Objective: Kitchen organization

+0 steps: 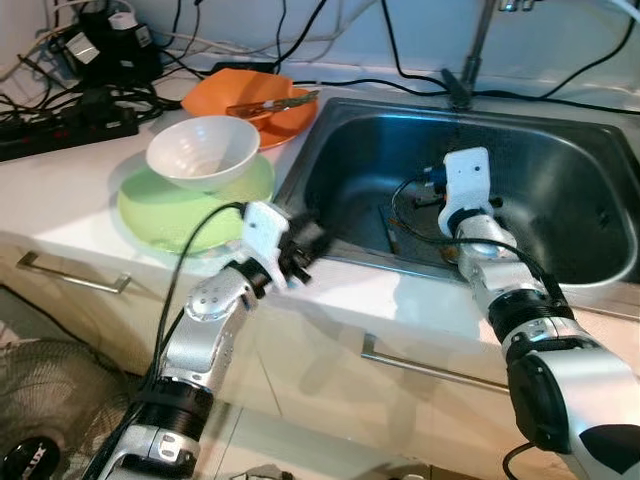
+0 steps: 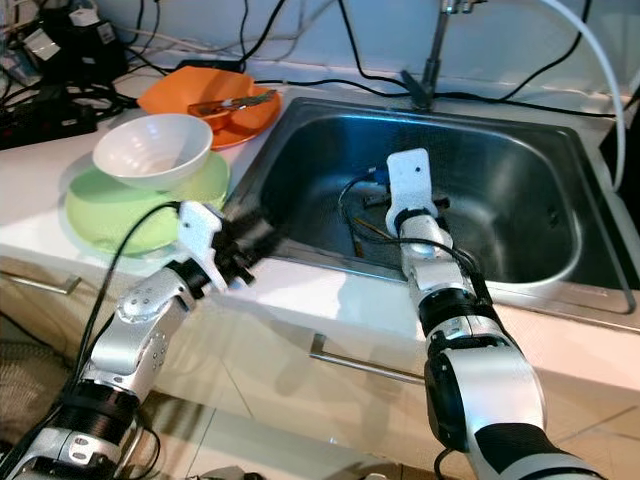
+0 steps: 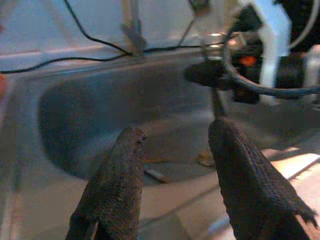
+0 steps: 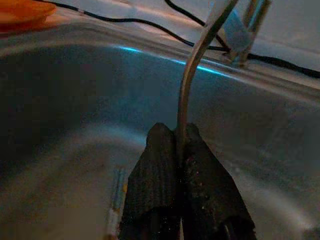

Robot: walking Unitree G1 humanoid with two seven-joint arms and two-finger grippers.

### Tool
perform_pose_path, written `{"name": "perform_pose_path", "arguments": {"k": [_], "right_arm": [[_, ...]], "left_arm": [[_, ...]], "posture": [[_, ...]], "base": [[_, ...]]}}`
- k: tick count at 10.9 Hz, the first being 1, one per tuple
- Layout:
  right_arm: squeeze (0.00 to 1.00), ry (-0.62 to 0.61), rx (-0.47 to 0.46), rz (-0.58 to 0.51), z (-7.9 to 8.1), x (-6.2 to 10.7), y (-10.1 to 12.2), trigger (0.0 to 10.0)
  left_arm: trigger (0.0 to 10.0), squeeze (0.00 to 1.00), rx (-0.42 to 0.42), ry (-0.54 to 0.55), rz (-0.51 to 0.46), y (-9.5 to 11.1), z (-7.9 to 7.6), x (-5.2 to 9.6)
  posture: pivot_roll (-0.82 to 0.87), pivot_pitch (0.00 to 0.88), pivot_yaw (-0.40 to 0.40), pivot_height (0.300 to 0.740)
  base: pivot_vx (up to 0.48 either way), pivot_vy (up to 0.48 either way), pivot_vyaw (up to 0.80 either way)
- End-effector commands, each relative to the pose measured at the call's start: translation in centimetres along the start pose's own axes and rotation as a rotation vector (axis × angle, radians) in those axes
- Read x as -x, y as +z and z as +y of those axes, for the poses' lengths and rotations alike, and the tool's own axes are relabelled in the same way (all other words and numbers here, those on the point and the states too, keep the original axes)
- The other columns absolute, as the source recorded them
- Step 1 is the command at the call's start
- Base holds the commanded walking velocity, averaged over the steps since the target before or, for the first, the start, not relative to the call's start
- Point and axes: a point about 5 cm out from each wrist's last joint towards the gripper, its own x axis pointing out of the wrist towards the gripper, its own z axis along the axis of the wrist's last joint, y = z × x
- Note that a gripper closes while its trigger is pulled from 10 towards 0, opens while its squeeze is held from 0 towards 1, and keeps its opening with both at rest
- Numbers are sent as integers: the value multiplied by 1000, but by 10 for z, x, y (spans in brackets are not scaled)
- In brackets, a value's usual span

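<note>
Power strips and cables: you have a tangle of black leads at the far left of the worktop, against the wall.
Green plate: sits on the worktop left of the sink; a white bowl rests upright on it.
Orange plate: behind the bowl, near the sink's back-left corner; a utensil lies across it.
Left gripper: you see it over the worktop's front strip, just beside the sink's front-left corner, pointing toward the basin. Jaws stand apart, nothing between them; left wrist view shows both fingers with open space between.
Sink: steel basin, faucet base at its rear rim. Small items lie on the basin floor; too dim to identify.
Right gripper: reaches over the sink's front rim, out above the basin at about rim height. Jaws pressed together on a thin metal utensil handle, which rises from between the fingers and curves upward. Which utensil it is, you cannot tell.
Drawer handles: one on the cabinet front below each arm.
</note>
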Motion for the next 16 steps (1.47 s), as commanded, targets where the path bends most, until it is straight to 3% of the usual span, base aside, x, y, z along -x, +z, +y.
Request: {"name": "perform_pose_path", "arguments": {"k": [1, 3, 4, 5, 6, 7, 8, 11, 12, 13, 14, 16], "right_arm": [[0, 8, -17, -22, 2, -4, 9, 10000], [0, 34, -4, 3, 7, -4, 7, 10000], [639, 62, 3, 24, 12, -4, 5, 10000], [1000, 90, 9, 38, 16, -4, 2, 10000], [1000, 98, 15, 24, 19, -4, 4, 10000], [820, 98, 21, 8, 19, -4, 6, 10000], [0, 90, 24, -19, 18, -5, 11, 10000], [0, -4, 41, -181, 4, -3, 30, 10000], [0, -61, 29, -315, -4, 4, 44, 10000], [0, -74, 22, -345, -7, 6, 47, 10000], [0, -117, 27, -423, -17, 22, 48, 10000], [0, -128, 35, -449, -20, 53, 33, 10000]], "left_arm": [[10000, 0, 21, -37, 49, -8, -6, 2], [10000, 0, 24, -77, 86, -10, -9, 3], [10000, 0, 28, -98, 112, -11, -10, 4], [10000, 0, 33, -104, 126, -13, -10, 5], [10000, 0, 34, -107, 136, -14, -10, 5], [10000, 0, 36, -108, 142, -15, -10, 6], [10000, 0, 42, -111, 149, -16, -11, 7], [10000, 0, 30, -63, 142, -18, -11, 7], [10000, 0, 25, -2, 119, -19, -8, 6], [10000, 0, 23, 16, 112, -18, -7, 6], [10000, 0, 15, 80, 92, -19, -4, 7], [10000, 0, 4, 116, 86, -22, -4, 8]], "posture": [[33, 31, 50, 740], [33, 21, 51, 740], [33, 14, 51, 740], [35, 7, 51, 740], [35, 2, 52, 740], [33, 0, 52, 740], [29, 0, 54, 740], [19, 0, 56, 740], [12, 0, 54, 740], [8, 0, 54, 740], [-6, 0, 51, 740], [-24, 0, 52, 740]], "base": [[0, 0, 0], [0, 0, 0], [0, 0, 0], [0, 0, 0], [0, 0, 0], [0, 0, 0], [0, 0, 0], [0, 0, 0], [0, 0, 0], [0, 0, 0], [0, 0, 0], [0, 0, 0]]}}
